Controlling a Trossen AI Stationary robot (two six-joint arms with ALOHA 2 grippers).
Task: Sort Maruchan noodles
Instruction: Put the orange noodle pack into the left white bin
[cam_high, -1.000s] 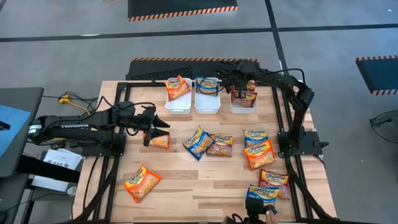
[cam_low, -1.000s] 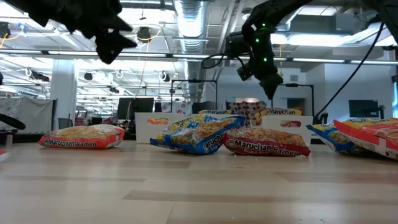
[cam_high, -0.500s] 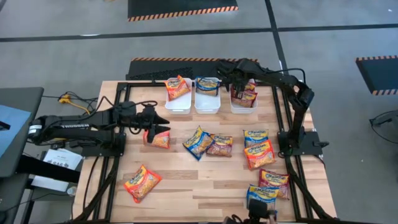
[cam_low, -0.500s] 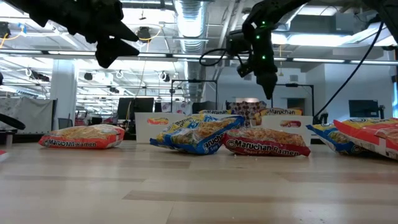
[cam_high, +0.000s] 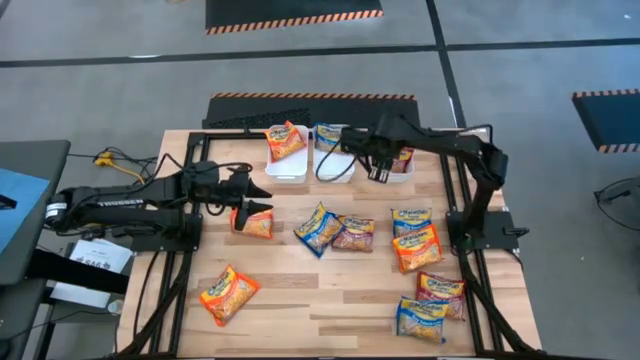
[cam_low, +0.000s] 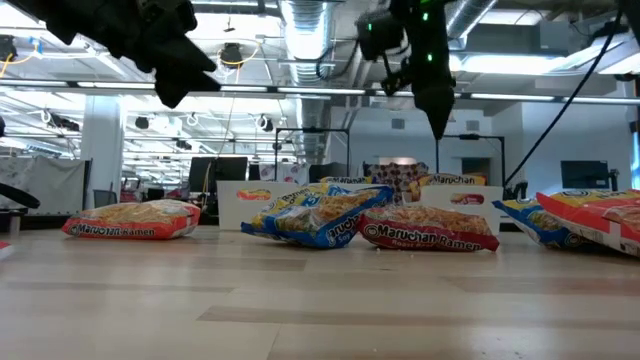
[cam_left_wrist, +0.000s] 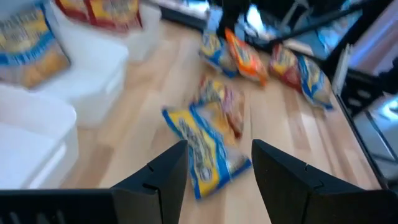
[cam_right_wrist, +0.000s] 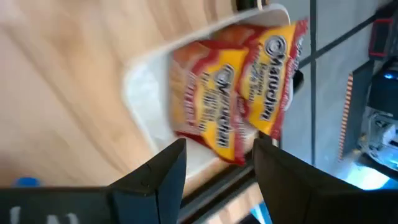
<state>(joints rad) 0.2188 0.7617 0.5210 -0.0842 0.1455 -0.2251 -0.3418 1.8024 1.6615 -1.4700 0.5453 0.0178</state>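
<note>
The sorting looks partly done. Three white tubs stand at the far side of the desk; the left one holds an orange packet, the middle one a blue packet, the right one dark red packets. About eight Maruchan noodles lie loose on the desk, so most of the work is left.

The right claw hangs empty with fingers apart, just at the near edge of the right tub. The left claw is also wide and empty, above an orange packet on the left, with the blue packet ahead of it.
</note>
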